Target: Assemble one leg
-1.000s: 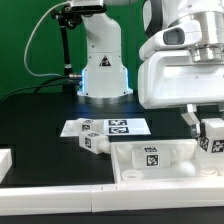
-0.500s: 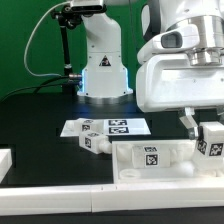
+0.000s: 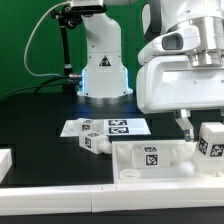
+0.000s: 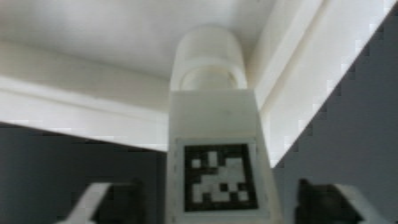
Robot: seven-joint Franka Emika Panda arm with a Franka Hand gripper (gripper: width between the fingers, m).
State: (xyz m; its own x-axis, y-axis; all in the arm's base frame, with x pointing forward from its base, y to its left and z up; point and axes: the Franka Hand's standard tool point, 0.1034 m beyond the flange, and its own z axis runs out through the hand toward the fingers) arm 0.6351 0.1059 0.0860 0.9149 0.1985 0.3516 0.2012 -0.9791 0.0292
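The leg (image 3: 210,140), a chunky white peg with a black-and-white tag, stands upright at the right end of the large white rimmed panel (image 3: 130,160) in the exterior view. In the wrist view the leg (image 4: 217,120) points its rounded end into the panel's corner rim (image 4: 294,70). My gripper (image 4: 217,205) straddles the leg, with dark fingers (image 4: 111,200) on either side and a visible gap between each finger and the leg. The jaws are open. In the exterior view one finger (image 3: 186,123) shows left of the leg, and the other is hidden.
The marker board (image 3: 105,127) lies on the black table behind the panel. Another tagged white leg (image 3: 92,142) lies in front of it. The robot base (image 3: 103,70) stands at the back. A white part's corner (image 3: 5,160) shows at the exterior view's left edge.
The gripper body and visible finger have shifted slightly down and toward the exterior view's left. The leg sits a little lower in that view.
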